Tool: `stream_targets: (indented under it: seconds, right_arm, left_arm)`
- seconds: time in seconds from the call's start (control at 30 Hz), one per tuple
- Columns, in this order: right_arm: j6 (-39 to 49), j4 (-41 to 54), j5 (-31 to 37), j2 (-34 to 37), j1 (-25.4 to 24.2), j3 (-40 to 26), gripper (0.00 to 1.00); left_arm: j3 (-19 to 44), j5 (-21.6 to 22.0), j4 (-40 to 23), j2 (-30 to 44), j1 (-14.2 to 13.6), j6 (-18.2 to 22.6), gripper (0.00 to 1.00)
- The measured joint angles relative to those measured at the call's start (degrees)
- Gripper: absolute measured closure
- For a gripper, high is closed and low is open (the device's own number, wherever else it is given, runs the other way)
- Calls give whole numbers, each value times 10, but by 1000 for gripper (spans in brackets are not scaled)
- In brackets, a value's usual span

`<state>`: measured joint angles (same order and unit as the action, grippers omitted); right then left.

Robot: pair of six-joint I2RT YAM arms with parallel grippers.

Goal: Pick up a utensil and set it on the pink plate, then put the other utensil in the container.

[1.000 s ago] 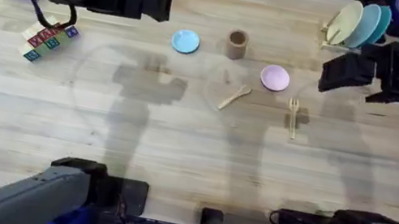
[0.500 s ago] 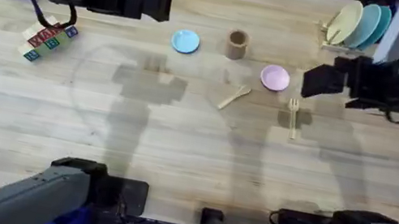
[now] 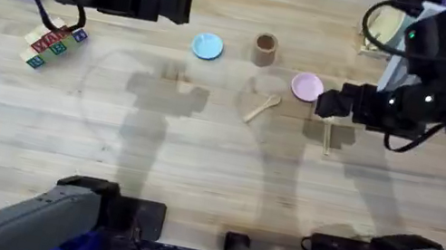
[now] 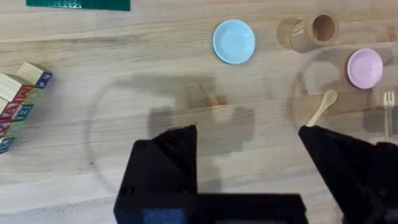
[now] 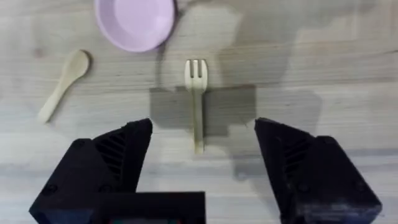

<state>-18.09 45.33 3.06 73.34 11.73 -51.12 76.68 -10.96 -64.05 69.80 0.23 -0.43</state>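
The right gripper [image 5: 200,163] hangs above the table [image 3: 199,158] with its two black fingers [image 5: 112,158] spread wide apart, holding nothing — the wooden fork [image 5: 196,99] lies flat on the wood directly between and just ahead of the fingertips, its handle end pointing back toward the gripper and its tines pointing away. Just beyond the tines, slightly off to one side, sits the pink plate [image 5: 135,22], bare. Farther off on the same side as the plate lies the wooden spoon [image 5: 62,84], tilted, its bowl toward the plate and apart from both plate and fork. In the overhead view the right arm reaches in from the far right, its gripper [image 3: 329,105] next to the pink plate [image 3: 307,86], with the fork [image 3: 327,136] partly under it and the spoon [image 3: 262,107] between the gripper and the tan cup [image 3: 264,49], which stands upright farther back. The left gripper [image 4: 249,140] is held high at the far left of the table, its fingers likewise open and empty; well ahead of it lie a light blue plate [image 4: 234,42], the cup [image 4: 314,31] and the spoon [image 4: 321,106], and off to its side a row of coloured blocks [image 4: 22,99].
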Motion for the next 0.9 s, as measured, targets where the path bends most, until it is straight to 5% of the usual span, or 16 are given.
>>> stream_targets:
  seconds: [0.9]
  right_arm:
    - [-61,-72,21,94,1,47,23]
  left_arm:
    - [0,0,0,0,0,0,8]
